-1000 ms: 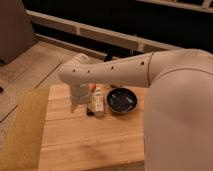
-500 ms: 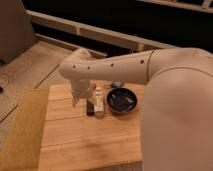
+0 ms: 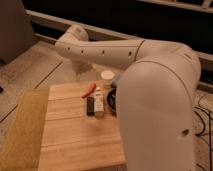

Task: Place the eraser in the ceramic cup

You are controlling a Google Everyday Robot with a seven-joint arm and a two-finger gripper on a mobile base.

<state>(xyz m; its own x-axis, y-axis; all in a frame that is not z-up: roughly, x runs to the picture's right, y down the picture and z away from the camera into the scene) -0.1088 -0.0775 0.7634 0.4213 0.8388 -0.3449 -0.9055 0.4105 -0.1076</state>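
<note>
The wide black bowl [image 3: 111, 100] is half hidden by the big white robot arm [image 3: 150, 95]. The gripper [image 3: 84, 67] is tucked in shadow under the arm, past the far edge of the wooden table [image 3: 75, 135]. Whether it is open or closed cannot be told. The small black block eraser [image 3: 90, 106] is laid flat on the table, just beside a white tube [image 3: 99, 102], near the small white ceramic cup [image 3: 106, 78]. The arm is bent and stretched across to the left.

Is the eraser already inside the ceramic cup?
No, the eraser lies on the table beside the white tube; the pincer is in shadow under the arm.
</note>
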